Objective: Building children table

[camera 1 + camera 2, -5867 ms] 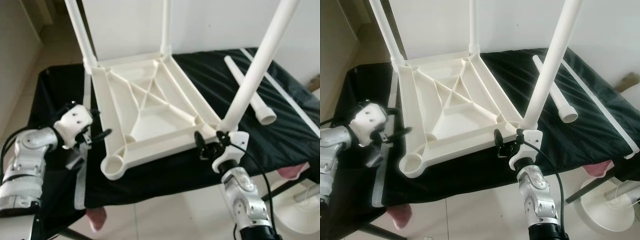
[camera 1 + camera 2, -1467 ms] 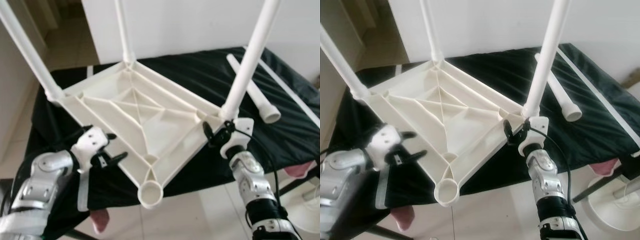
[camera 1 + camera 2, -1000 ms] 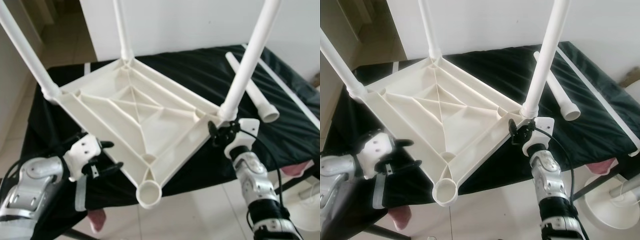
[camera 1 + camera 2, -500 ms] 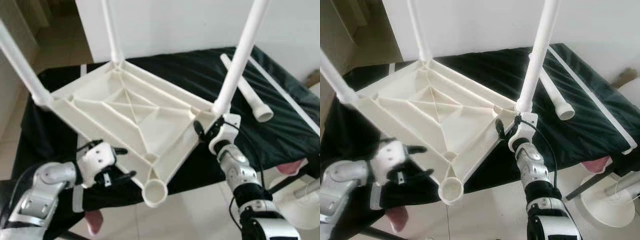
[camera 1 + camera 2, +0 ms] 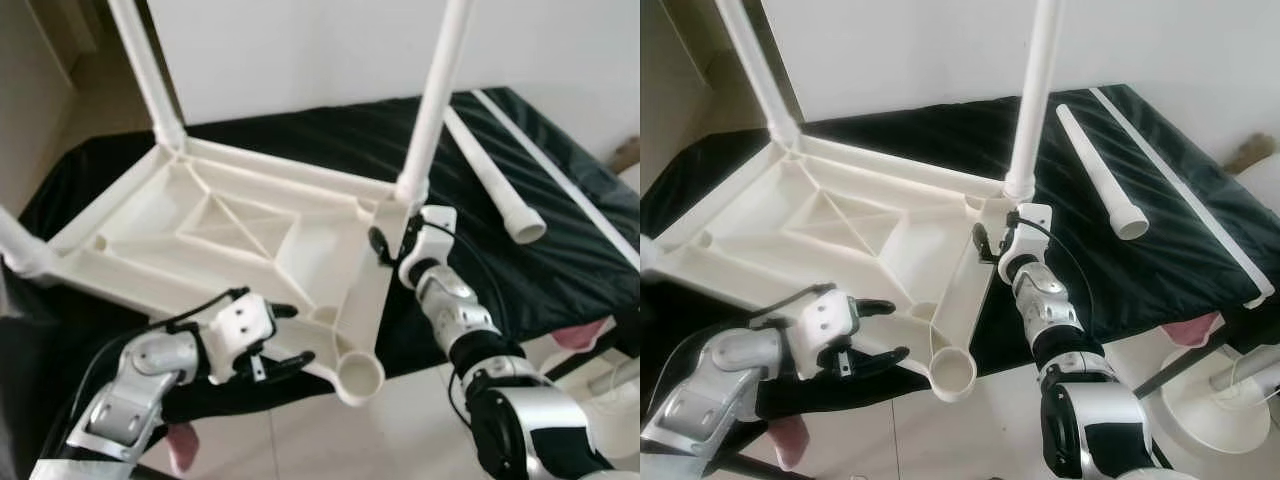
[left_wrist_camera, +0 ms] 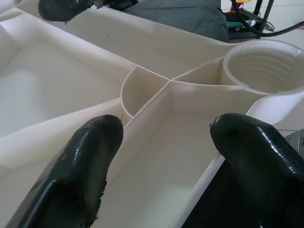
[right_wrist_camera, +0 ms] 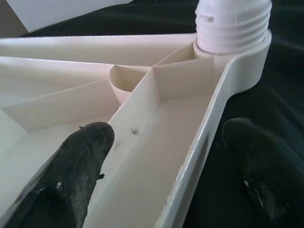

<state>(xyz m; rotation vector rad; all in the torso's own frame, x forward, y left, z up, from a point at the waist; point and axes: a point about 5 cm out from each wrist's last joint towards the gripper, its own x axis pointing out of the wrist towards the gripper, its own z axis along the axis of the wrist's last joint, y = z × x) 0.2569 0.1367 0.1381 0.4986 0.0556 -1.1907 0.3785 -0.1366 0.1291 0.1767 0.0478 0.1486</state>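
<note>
White plastic takes most of our view: the children table top (image 5: 240,240) lies upside down on the black cloth (image 5: 560,250) of the work bench, with three legs already screwed in and standing up. Compared with half a second ago, the top has turned further, so the empty socket (image 5: 360,377) now points toward us at the near corner, past the edge of the bench.

Our left gripper (image 5: 268,340) sits at the near rim just beside this socket. In the left wrist view its fingers (image 6: 90,156) are apart, one over the inner channel and one outside the rim; we cannot see that they press on it. Our right gripper (image 5: 385,240) is at the corner below the nearest standing leg (image 5: 430,110). Its fingers (image 7: 80,156) are also apart, one on each side of the rim wall, and a firm grip is not visible.

The loose fourth leg (image 5: 495,180) lies on the cloth to the right, well apart from both grippers. We judge that the turning was made to bring the empty socket within reach, so fetching this leg and screwing it in is probably the next step.
</note>
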